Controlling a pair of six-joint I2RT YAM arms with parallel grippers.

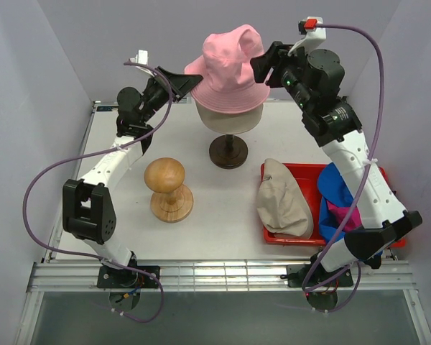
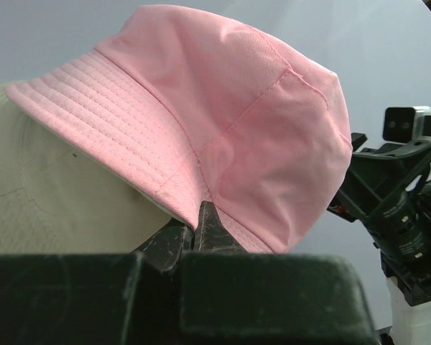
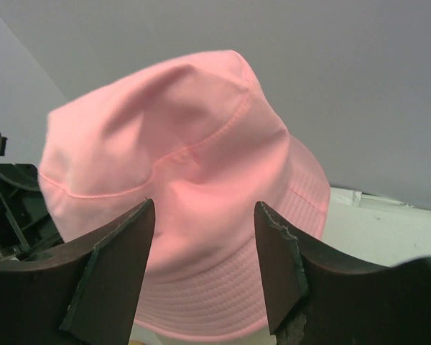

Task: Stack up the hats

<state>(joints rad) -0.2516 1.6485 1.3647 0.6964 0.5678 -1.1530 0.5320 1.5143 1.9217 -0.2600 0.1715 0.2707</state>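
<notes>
The light pink bucket hat [image 1: 228, 72] sits on the cream hat on the dark stand. My left gripper [image 1: 192, 81] is shut on the hat's left brim; in the left wrist view the jaws [image 2: 195, 224] pinch the pink brim [image 2: 158, 180] over the cream hat [image 2: 43, 201]. My right gripper [image 1: 263, 65] is open and empty beside the crown's right side; in the right wrist view the hat [image 3: 179, 180] fills the gap beyond its fingers [image 3: 205, 269]. The beige bucket hat [image 1: 283, 198], the blue cap [image 1: 336, 185] and the magenta cap [image 1: 343, 216] lie at the red tray [image 1: 291, 238].
The round-topped wooden hat block [image 1: 169, 188] stands left of centre. The dark hat stand [image 1: 228, 152] is at mid table. The beige hat overhangs the tray's left edge. Grey walls close in on three sides.
</notes>
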